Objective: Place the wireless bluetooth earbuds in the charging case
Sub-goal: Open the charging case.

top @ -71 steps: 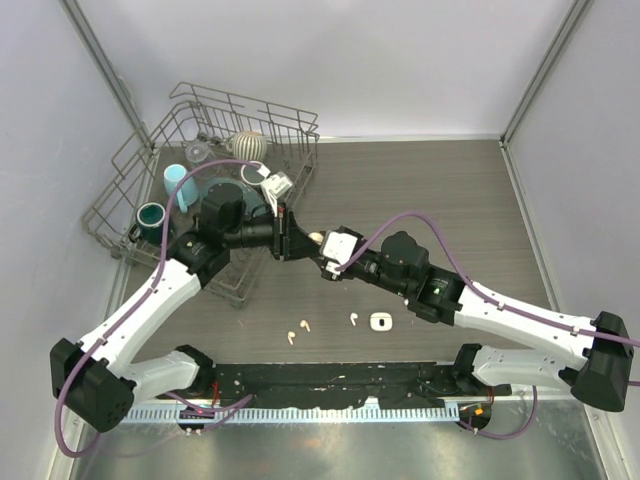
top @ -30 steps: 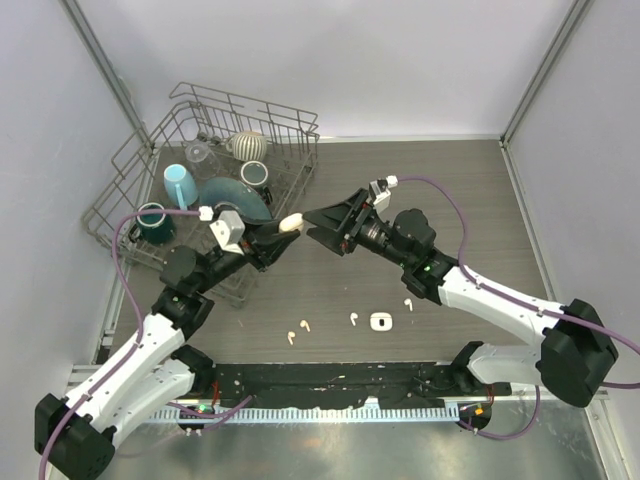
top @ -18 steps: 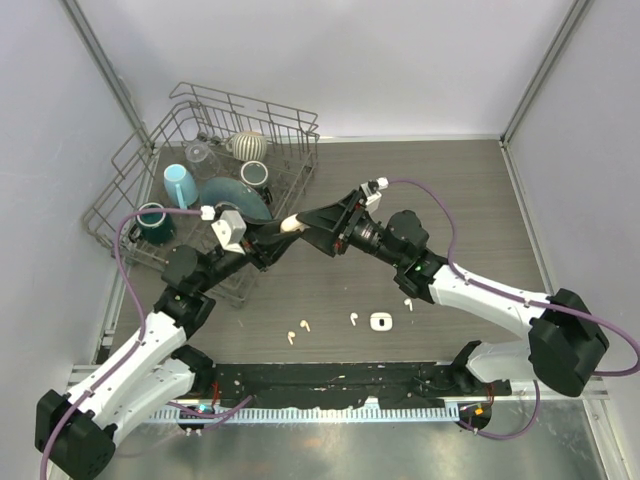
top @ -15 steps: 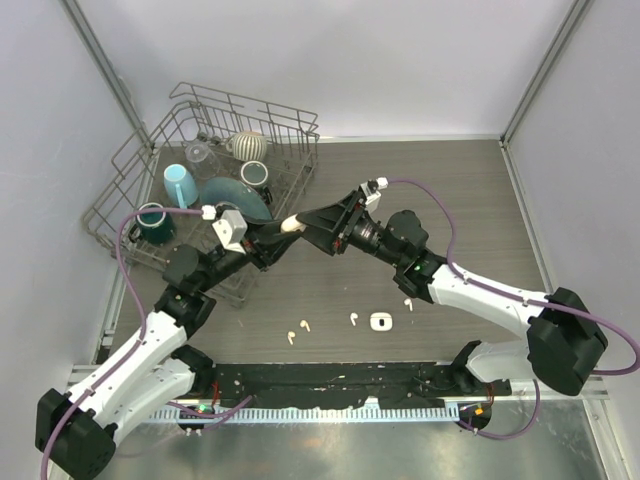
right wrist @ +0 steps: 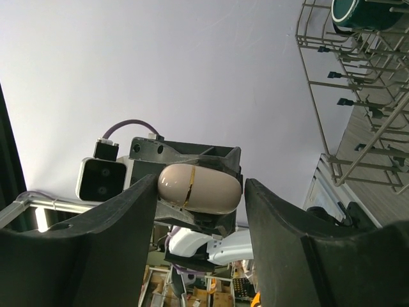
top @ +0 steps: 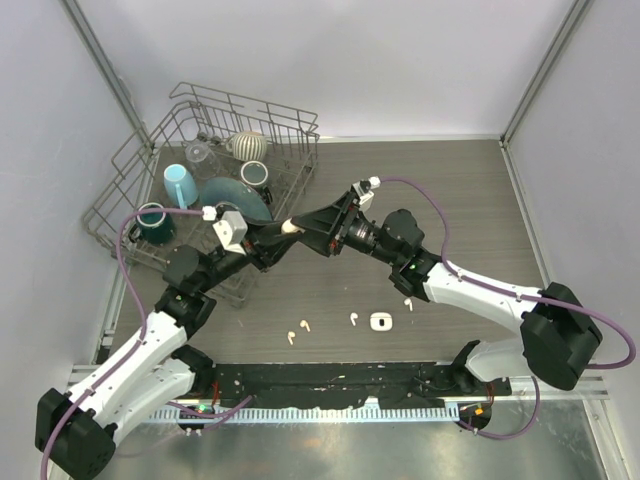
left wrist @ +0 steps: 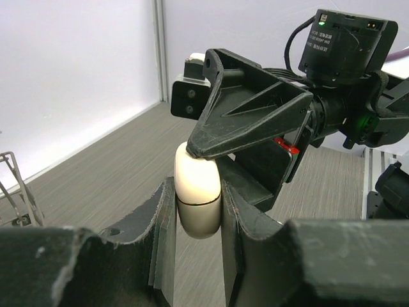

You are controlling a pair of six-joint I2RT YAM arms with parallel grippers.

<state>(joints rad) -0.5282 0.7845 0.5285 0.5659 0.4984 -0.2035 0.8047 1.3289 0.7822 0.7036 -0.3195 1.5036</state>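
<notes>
My left gripper (top: 283, 231) is shut on a cream, closed charging case (top: 291, 225) and holds it above the table; in the left wrist view the case (left wrist: 198, 201) sits pinched between both pads. My right gripper (top: 303, 221) is open, its jaws straddling the case's free end (right wrist: 199, 188), one fingertip (left wrist: 192, 148) at the case's top. Several tiny white earbuds lie on the table: two at the near left (top: 291, 337) (top: 304, 324), one in the middle (top: 353, 319), one under the right forearm (top: 408, 303).
A small white rounded-square object (top: 379, 321) lies beside the middle earbud. A wire dish rack (top: 130, 190) at the back left holds a blue cup (top: 180, 183), a teal mug (top: 151, 217), a dark plate (top: 235, 195) and a striped bowl (top: 250, 145).
My right gripper has moved left until its open jaws sit around the case. My left gripper has kept the case nearly still over the last second.
</notes>
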